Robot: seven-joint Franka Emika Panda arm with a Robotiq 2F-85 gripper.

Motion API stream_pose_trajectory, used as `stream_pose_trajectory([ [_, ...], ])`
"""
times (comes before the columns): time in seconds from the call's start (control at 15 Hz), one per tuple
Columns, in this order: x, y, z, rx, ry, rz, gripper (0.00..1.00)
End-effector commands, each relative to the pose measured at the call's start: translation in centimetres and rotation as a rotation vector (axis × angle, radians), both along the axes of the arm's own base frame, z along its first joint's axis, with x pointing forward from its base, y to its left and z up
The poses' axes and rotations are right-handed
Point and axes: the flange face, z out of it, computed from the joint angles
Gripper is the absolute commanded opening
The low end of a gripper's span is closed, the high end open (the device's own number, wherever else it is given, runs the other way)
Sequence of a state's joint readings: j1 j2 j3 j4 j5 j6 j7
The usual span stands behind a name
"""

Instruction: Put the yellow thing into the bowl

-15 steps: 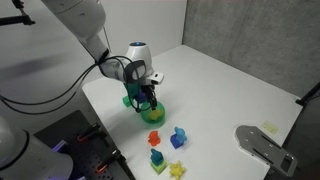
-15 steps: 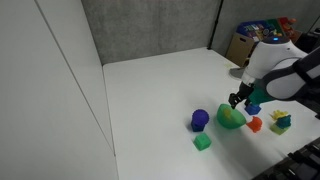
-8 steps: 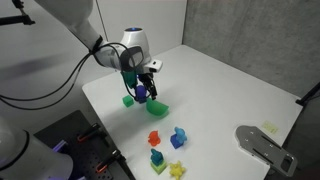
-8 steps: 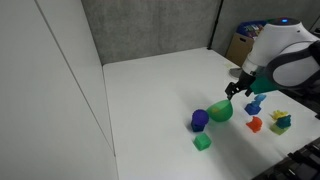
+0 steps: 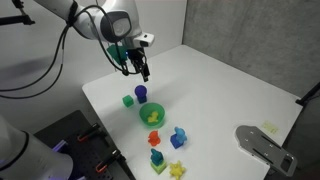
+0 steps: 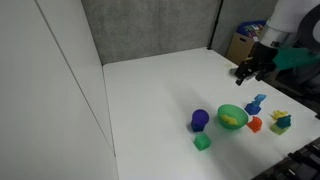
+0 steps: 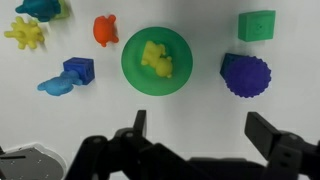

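The yellow thing [image 7: 156, 58] is a small chunky yellow toy that lies inside the bright-green bowl [image 7: 133, 66]. It shows in both exterior views, as a yellow spot [image 5: 154, 116] in the bowl [image 5: 146, 113] and again [image 6: 233, 119] in the bowl [image 6: 224, 112]. My gripper [image 7: 200, 130] is open and empty, raised well above the table over the bare white top beside the bowl. It hangs high in both exterior views [image 5: 139, 68] [image 6: 247, 72].
A purple ball-like piece [image 7: 246, 75] and a green cube [image 7: 257, 25] lie to one side of the bowl. An orange toy [image 7: 105, 30], a blue toy [image 7: 70, 75] and a spiky yellow star [image 7: 26, 33] lie to the other. A grey plate [image 5: 262, 146] sits near the table edge.
My gripper has risen away from the bowl and opened. The bowl, tilted up half a second ago, now sits flat with the yellow thing in it.
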State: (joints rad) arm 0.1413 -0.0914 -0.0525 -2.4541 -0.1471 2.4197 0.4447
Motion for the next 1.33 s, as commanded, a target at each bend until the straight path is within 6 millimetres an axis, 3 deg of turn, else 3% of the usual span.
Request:
stream_pose_trajectory([
  [0.0, -2.0, -0.4, 4.6, 0.004, 0.04, 0.018, 1.0],
  [0.67, -5.6, -3.8, 15.0, 0.135, 0.078, 0.15, 1.0],
  [1.07, -7.3, -6.4, 22.2, 0.053, 0.109, 0.179, 1.0],
  [1.27, -7.6, -7.3, 24.6, 0.013, 0.101, 0.173, 1.0],
])
